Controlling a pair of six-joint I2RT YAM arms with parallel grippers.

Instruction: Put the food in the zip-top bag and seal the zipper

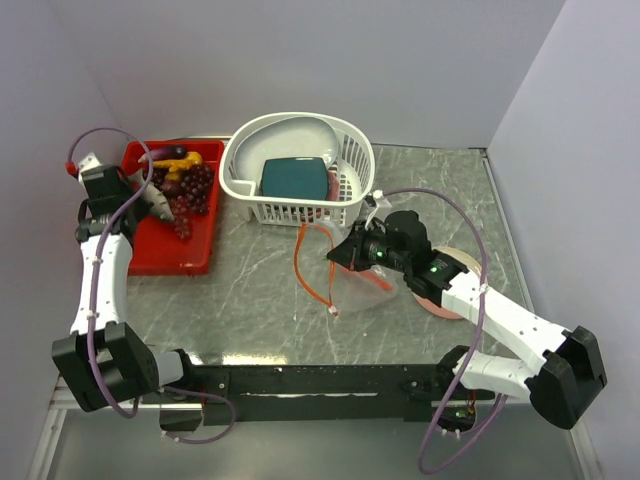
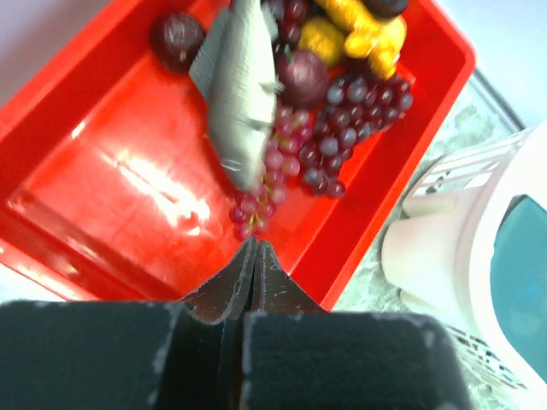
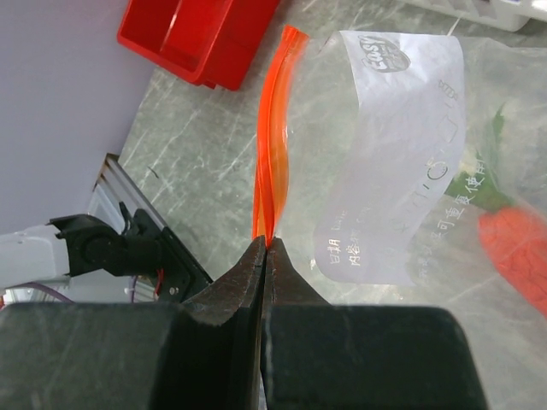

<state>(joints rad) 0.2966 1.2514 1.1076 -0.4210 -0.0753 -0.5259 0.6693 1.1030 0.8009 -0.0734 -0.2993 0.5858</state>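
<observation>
My right gripper (image 3: 267, 242) is shut on the red-orange zipper (image 3: 273, 128) of the clear zip-top bag (image 3: 402, 154) and holds the mouth edge up over the table (image 1: 250, 300). An orange carrot (image 3: 513, 243) lies inside the bag. In the top view the gripper (image 1: 340, 258) is at the bag (image 1: 362, 290), left of the plate. My left gripper (image 2: 255, 243) is shut and empty above the red tray (image 2: 102, 196). Beyond its tips a grey fish (image 2: 239, 94) lies over purple grapes (image 2: 350, 120), with yellow fruit (image 2: 367, 30) behind.
A white slotted basket (image 1: 300, 165) with a teal dish (image 1: 295, 178) stands at the back, right of the red tray (image 1: 170, 240). A pink-and-cream plate (image 1: 450, 300) lies under my right arm. Grey walls close in at left, back and right.
</observation>
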